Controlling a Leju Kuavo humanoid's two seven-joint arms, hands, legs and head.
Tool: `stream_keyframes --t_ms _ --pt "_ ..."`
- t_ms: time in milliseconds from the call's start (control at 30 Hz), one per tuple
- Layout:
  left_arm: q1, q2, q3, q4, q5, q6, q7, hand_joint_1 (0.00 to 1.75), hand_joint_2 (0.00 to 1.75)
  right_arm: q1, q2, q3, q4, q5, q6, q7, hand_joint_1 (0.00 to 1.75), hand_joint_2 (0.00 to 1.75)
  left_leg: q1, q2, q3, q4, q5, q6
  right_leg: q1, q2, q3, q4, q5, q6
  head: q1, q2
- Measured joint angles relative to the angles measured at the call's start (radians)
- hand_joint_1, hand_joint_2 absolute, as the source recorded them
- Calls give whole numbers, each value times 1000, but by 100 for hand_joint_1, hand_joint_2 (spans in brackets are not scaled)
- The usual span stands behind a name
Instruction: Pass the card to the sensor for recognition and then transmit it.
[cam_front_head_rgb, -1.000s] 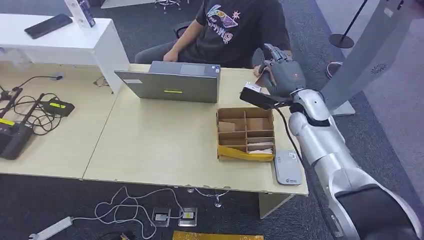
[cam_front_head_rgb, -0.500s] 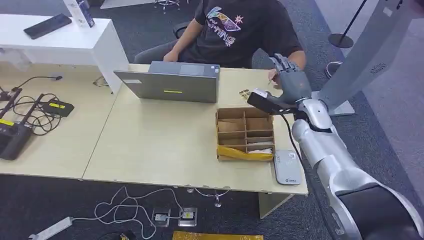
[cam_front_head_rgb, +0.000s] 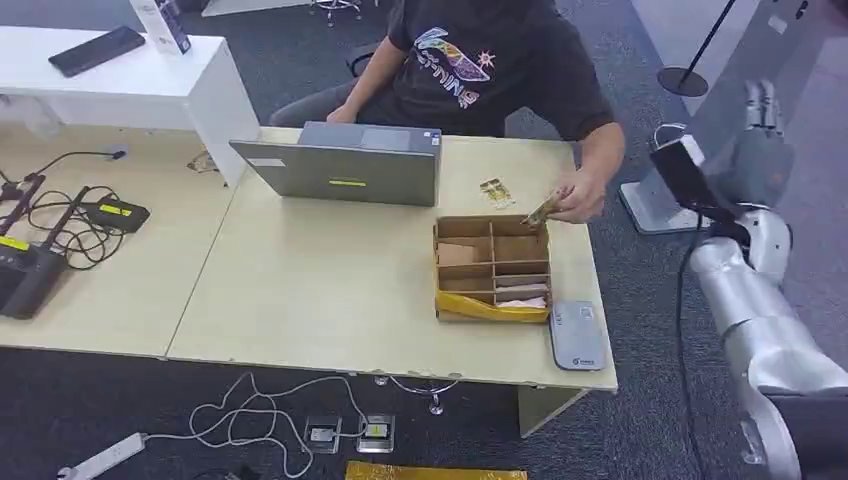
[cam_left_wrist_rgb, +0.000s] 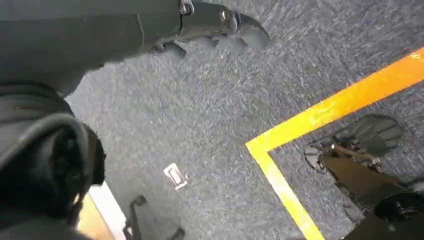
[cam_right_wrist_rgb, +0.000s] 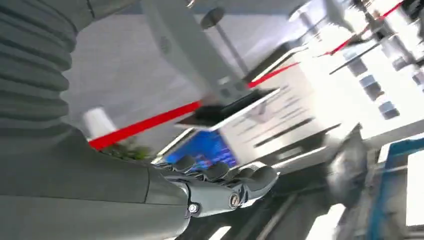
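The card (cam_front_head_rgb: 541, 209) is pinched in a person's hand (cam_front_head_rgb: 576, 199) above the divided box (cam_front_head_rgb: 491, 266) at the surface's right edge, evidently handed over, while the right hand (cam_front_head_rgb: 757, 150) stands raised off the surface, fingers apart and holding nothing.

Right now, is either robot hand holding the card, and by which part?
No. The right hand is raised beside the table with nothing in its fingers; the left hand hangs empty. The person's hand pinches the card at one end.
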Motion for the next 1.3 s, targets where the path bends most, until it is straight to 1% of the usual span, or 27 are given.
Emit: stream_keyframes --t_ms 133,167,200,233,267,300,333,367,400,433,500,533,633,700,800,967,1033,1067,1100,1167,1200,1233,1267,1300 --pt "2 13 21 0 49 0 10 0 0 77 -97 -88 8 -64 -28 26 0 175 0 -1 0 0 -2 0 0 -1 0 -1 0 0 0 0" --pt "3 17 29 0 31 0 44 0 0 103 -127 -114 12 -74 -29 34 0 175 0 -2 0 0 -2 0 0 -2 0 -1 0 0 0 0" --pt "2 -2 56 -7 -30 0 135 0 0 137 -158 -146 18 -78 -30 43 0 175 0 -2 0 1 -2 0 0 -2 -1 -2 0 0 0 0" --pt "-9 -38 104 -33 -151 0 258 0 0 169 -182 -180 26 -79 -30 42 0 175 0 -2 0 1 -2 0 0 -2 0 -2 0 0 -2 0" --pt "-22 -90 183 -68 -297 0 439 0 0 204 -205 -220 36 -83 -30 38 0 175 -2 -2 0 0 -2 1 -1 -2 0 -2 0 1 0 0" --pt "-31 -131 274 -103 -439 1 576 0 0 231 -221 -248 41 -82 -30 39 0 175 -2 0 -1 0 -3 2 -2 -1 0 -1 0 1 -2 0" --pt "-36 -164 384 -119 -515 2 673 0 0 254 -237 -273 44 -78 -30 51 0 175 -2 3 0 0 -3 2 -2 3 0 -1 0 1 0 0" --pt "-45 -197 486 -121 -532 2 703 0 0 276 -250 -296 48 -70 -30 76 0 175 -2 6 2 0 -4 2 -2 6 -1 -1 0 1 -2 0" --pt "-48 -221 570 -123 -522 2 703 0 0 306 -271 -326 55 -67 -30 108 0 175 -2 9 3 0 -6 3 -2 8 0 -2 0 1 0 0" --pt "-50 -244 644 -130 -512 -3 703 0 0 343 -291 -356 64 -66 -30 143 0 175 -2 9 4 1 -7 5 -2 9 2 -2 -1 2 -2 0" --pt "-46 -277 756 -147 -509 -9 703 0 0 421 -321 -416 79 -74 -30 172 0 175 -2 7 3 0 -8 5 -2 6 3 -3 -1 3 4 0" --pt "-46 -288 808 -152 -508 -9 703 0 0 455 -330 -441 87 -75 -30 184 0 175 -2 7 3 0 -9 4 -2 6 2 -3 -1 3 2 0" --pt "-47 -316 949 -164 -502 -9 703 0 0 554 -335 -511 116 -81 -30 229 0 175 0 7 3 0 -9 3 0 6 3 -2 -3 2 3 0" --pt "-47 -331 1017 -170 -490 -9 702 0 0 612 -329 -551 134 -75 -30 252 0 175 0 5 3 0 -9 3 0 4 3 -2 -4 1 1 0" --pt "-44 -353 1120 -177 -463 -9 688 0 0 675 -307 -601 166 -50 -30 292 0 175 1 5 3 -1 -9 3 1 4 3 -2 -4 1 2 0" --pt "-43 -371 1219 -192 -446 -9 682 0 0 753 -254 -650 213 -48 -24 363 0 175 1 3 3 -1 -9 3 1 4 3 -2 -4 1 2 0" --pt "-40 -375 1222 -200 -436 -9 677 0 0 769 -236 -665 226 -40 -18 402 0 175 1 3 3 -1 -9 2 1 4 3 -2 -4 1 1 0" --pt "-41 -377 1222 -204 -415 -9 659 0 0 774 -226 -672 233 -37 -12 433 0 175 1 3 3 -1 -8 2 1 4 3 -1 -4 1 3 0" --pt "-41 -378 1222 -208 -381 -9 629 0 0 777 -217 -675 238 -37 -3 459 0 175 1 3 3 -1 -8 2 1 4 3 -1 -4 1 2 0" --pt "-41 -374 1223 -211 -280 -9 533 0 0 781 -194 -690 247 -42 19 509 0 175 1 3 3 -1 -8 2 1 4 4 -1 -4 1 2 0" --pt "-41 -362 1223 -211 -227 -9 479 0 0 784 -182 -697 250 -50 35 536 0 175 1 3 3 -1 -8 2 1 4 4 -1 -4 1 3 0" --pt "-41 -346 1223 -205 -166 -9 415 0 0 787 -168 -706 255 -60 58 569 0 175 2 3 3 -1 -8 1 1 3 4 -1 -4 1 3 0" --pt "-43 -319 1223 -190 -128 -9 377 0 0 789 -156 -717 258 -66 74 593 0 175 3 2 2 -1 -7 1 2 3 4 -1 -4 1 3 0" --pt "-47 -274 1224 -172 -103 -12 363 0 0 791 -144 -726 262 -73 90 613 0 175 4 2 2 -1 -7 0 4 2 4 -1 -4 0 3 0"
